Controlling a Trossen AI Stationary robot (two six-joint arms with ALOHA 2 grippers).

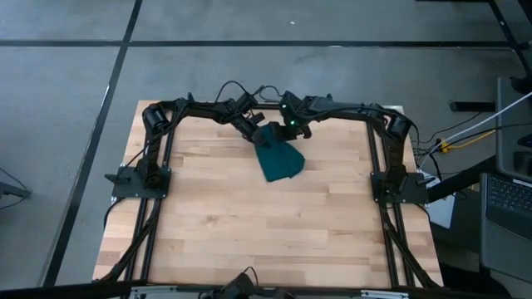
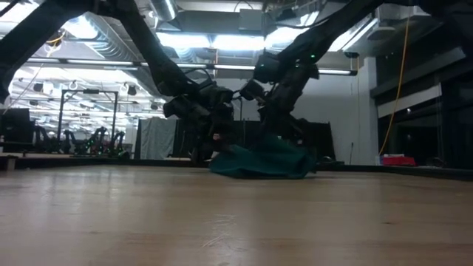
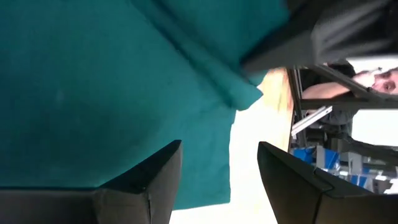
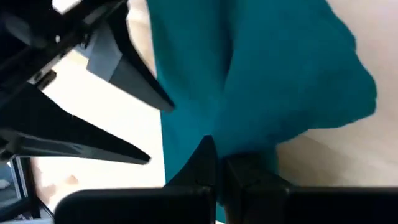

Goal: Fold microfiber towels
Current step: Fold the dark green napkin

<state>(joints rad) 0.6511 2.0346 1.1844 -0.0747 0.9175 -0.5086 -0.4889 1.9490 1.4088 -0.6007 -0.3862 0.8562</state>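
The dark teal towel (image 1: 280, 160) lies bunched on the wooden table (image 1: 249, 224) near its far middle, narrowing toward the grippers. In the low view the towel (image 2: 262, 162) is a low heap, raised at its far side. My right gripper (image 1: 288, 130) is shut on the towel's far end. My left gripper (image 1: 248, 129) is open just left of it. In the left wrist view (image 3: 217, 180) one finger stands over the towel (image 3: 93, 81) and the other over bare table, astride the towel's edge. I cannot tell whether they touch it. No white tag shows. My right gripper pinches a gathered fold of the towel's far end (image 4: 249, 146) between its two shut fingers (image 4: 205, 162). The fingers slant down from the table's far side. The held end is raised, and the rest of the towel (image 4: 280, 74) spreads away from the fingers onto the table.
Black arm frames run along the table's left side (image 1: 154, 208) and right side (image 1: 391, 216). The near half of the table shows bare wood. My two grippers stand close together; my left gripper's fingers (image 4: 124, 81) show in the right wrist view. A person (image 3: 379, 78) is at the table's near side.
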